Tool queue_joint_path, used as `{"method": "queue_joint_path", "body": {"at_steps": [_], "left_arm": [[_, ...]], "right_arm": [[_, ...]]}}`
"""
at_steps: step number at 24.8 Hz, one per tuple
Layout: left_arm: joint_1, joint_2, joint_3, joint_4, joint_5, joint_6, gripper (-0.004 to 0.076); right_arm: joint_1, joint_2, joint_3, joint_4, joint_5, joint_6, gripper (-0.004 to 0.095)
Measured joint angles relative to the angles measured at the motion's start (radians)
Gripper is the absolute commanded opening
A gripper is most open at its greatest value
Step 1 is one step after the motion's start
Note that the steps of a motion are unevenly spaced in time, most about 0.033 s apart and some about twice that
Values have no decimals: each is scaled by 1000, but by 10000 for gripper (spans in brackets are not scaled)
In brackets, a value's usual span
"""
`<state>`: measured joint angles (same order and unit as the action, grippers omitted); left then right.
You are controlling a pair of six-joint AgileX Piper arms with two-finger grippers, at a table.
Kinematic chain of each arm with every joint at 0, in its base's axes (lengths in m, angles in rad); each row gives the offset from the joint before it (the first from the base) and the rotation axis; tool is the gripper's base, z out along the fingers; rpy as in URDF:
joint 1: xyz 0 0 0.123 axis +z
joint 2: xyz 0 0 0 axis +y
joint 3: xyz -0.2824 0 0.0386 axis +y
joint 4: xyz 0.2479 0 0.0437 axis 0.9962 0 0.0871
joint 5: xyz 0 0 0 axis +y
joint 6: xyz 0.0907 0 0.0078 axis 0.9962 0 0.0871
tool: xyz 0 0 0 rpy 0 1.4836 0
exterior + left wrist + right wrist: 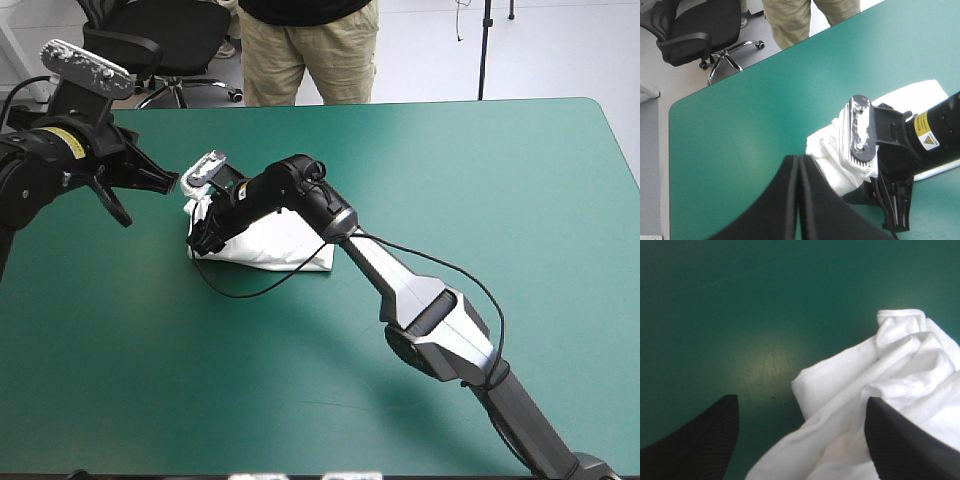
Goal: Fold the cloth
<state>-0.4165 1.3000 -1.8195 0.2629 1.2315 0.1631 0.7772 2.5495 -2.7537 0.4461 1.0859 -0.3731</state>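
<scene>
Probably soft and light, the T-shirt (275,245) wants pinching at its nine-o'clock folds; right gripper (801,405) spread, left gripper (799,161) pressed together.

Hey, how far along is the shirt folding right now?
Mostly done, it seems: the T-shirt lies as a compact folded bundle on the teal-green table. In hand: the right hand hangs open over the bundle's wrinkled end; the left hand is shut beside it, holding nothing. Left, probably: neatening that end and pulling both arms away.
</scene>
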Motion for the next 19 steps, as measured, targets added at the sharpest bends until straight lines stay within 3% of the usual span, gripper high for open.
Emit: {"method": "queue_joint_path", "body": {"at_steps": [2, 5, 13, 19], "left_arm": [[0, 0, 9, 2, 0, 0, -17], [0, 0, 10, 14, 0, -2, -17], [0, 0, 10, 47, 0, -4, -17], [0, 0, 10, 49, 0, -4, -17]], "right_arm": [[-11, 0, -22, -30, 63, 41, 575], [-54, -25, -74, -33, 162, 109, 527], [-167, -237, -54, -18, 162, 151, 514], [-247, -365, 205, -18, 162, 132, 449]]}}
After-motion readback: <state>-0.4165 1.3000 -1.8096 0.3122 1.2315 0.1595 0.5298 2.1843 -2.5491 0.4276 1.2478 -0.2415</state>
